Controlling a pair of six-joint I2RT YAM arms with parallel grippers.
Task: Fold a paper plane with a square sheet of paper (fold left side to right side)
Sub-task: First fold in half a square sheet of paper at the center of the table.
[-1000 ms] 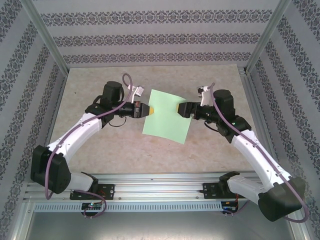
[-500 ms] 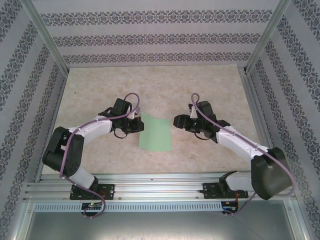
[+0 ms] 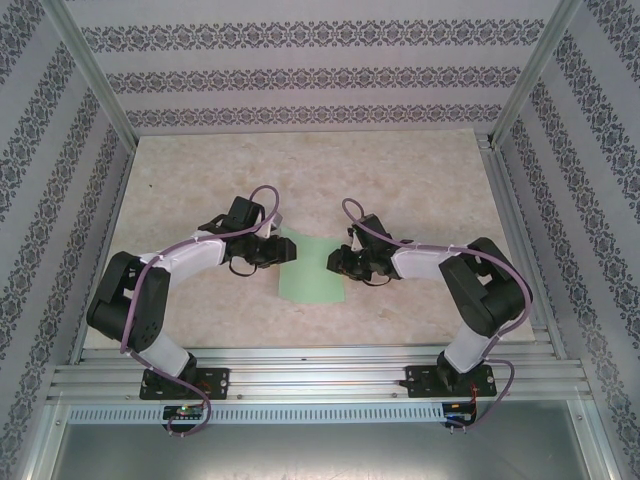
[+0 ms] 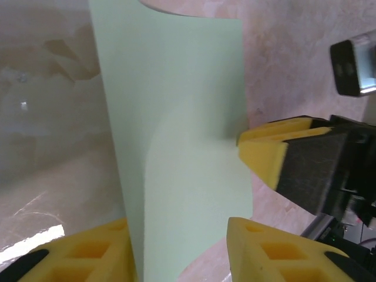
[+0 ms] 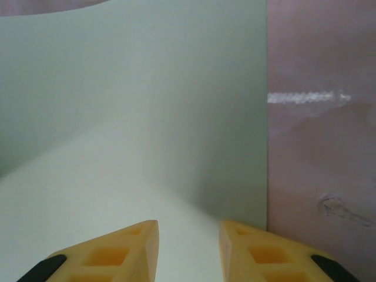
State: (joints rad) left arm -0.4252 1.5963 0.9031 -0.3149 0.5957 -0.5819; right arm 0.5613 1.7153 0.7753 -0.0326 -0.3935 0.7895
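Green square sheet of paper curls between 2 open jaws.

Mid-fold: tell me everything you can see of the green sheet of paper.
The square sheet of paper is light green, matte and unmarked. It lies on the table, still unfolded, its left side curling up, not pressed flat. One end sits between the parted fingers of the left claw; the tip of the right claw meets its edge.

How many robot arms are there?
2. The left white-and-black robot arm reaches in at the left edge of the light green paper sheet. The right white-and-black robot arm reaches in at its right edge.
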